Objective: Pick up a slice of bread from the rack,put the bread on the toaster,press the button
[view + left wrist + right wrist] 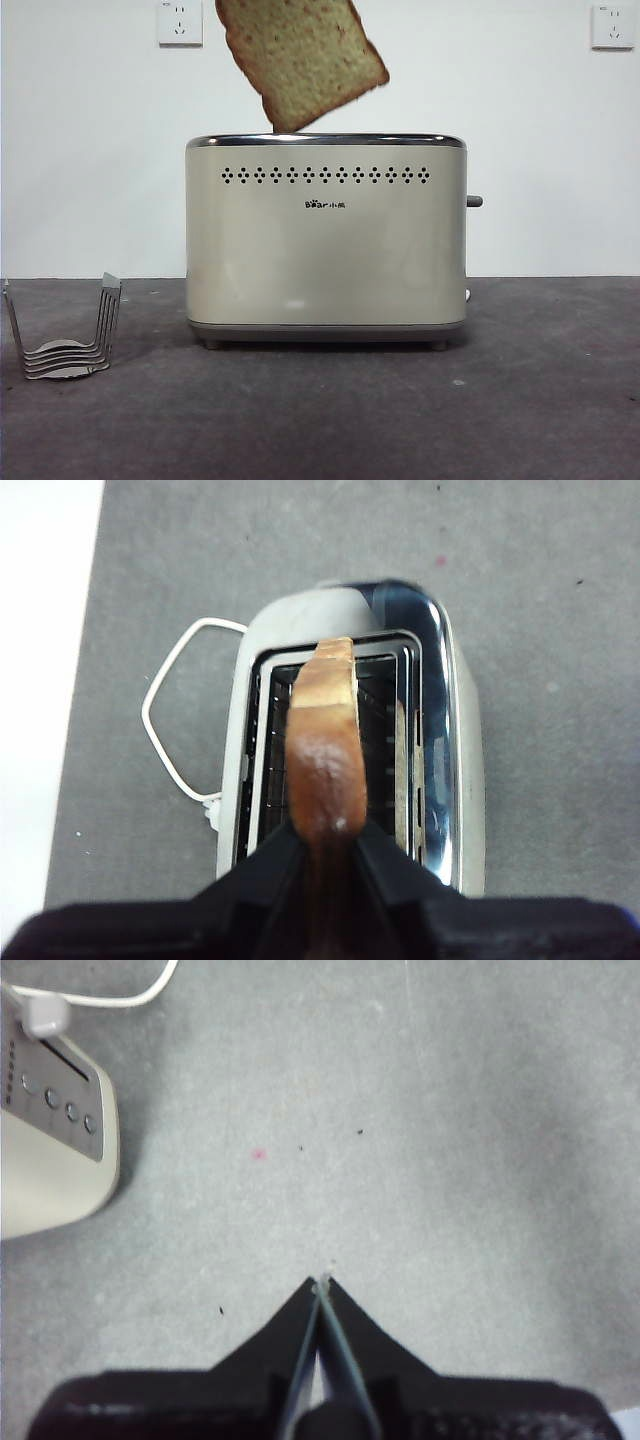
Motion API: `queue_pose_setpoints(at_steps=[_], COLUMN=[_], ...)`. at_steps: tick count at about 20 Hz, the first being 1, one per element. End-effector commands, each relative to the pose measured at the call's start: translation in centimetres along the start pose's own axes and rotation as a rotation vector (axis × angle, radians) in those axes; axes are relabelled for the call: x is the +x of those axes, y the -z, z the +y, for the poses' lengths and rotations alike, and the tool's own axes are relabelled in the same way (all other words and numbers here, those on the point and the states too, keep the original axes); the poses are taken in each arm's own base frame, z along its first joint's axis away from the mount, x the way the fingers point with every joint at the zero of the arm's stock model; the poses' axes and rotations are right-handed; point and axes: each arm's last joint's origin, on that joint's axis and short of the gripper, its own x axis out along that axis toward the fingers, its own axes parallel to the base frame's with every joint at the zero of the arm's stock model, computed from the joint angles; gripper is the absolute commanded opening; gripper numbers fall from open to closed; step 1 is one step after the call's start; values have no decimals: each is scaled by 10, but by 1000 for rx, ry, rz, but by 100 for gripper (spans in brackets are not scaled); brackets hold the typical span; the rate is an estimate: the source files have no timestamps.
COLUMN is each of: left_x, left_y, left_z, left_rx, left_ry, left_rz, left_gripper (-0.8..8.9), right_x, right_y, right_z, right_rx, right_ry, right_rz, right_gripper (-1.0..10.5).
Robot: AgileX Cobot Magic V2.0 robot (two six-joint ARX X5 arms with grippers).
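Observation:
The slice of bread hangs tilted above the toaster, its lower corner just at the chrome top rim. In the left wrist view my left gripper is shut on the slice of bread, seen crust-edge on, right over the open slots of the toaster. The empty wire rack stands on the table left of the toaster. The dark button sticks out from the toaster's right side. My right gripper is shut with nothing in it, over bare table beside the toaster's end.
A white power cord loops on the table behind the toaster. Two wall sockets sit high on the white wall. The grey table top runs in front of the toaster.

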Motion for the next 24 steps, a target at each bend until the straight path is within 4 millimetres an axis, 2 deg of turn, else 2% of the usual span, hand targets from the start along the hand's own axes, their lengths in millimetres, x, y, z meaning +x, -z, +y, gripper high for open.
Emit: queue_pose_setpoints(at_steps=[1, 6, 11, 16, 21, 24], left_x=[13, 25, 31, 33, 60, 71], left_y=[-1, -2, 3, 2, -2, -8], left_z=[2, 2, -2, -1, -4, -8], left_rx=[14, 18, 30, 45, 78, 100], left_ry=[-2, 24, 88, 76, 78, 79], left_rz=[26, 36, 79, 72, 180, 184], left_gripper=[-9, -10, -10, -10, -10, -10], right_x=[0, 0, 0, 0, 0, 0], right_y=[0, 0, 0, 0, 0, 0], right_z=[0, 0, 0, 0, 0, 0], right_rx=[6, 6, 7, 7, 7, 7], right_ry=[0, -1, -1, -1, -1, -1], right_rz=[-2, -5, -6, -6, -5, -6], right_gripper=[0, 0, 0, 0, 0, 0])
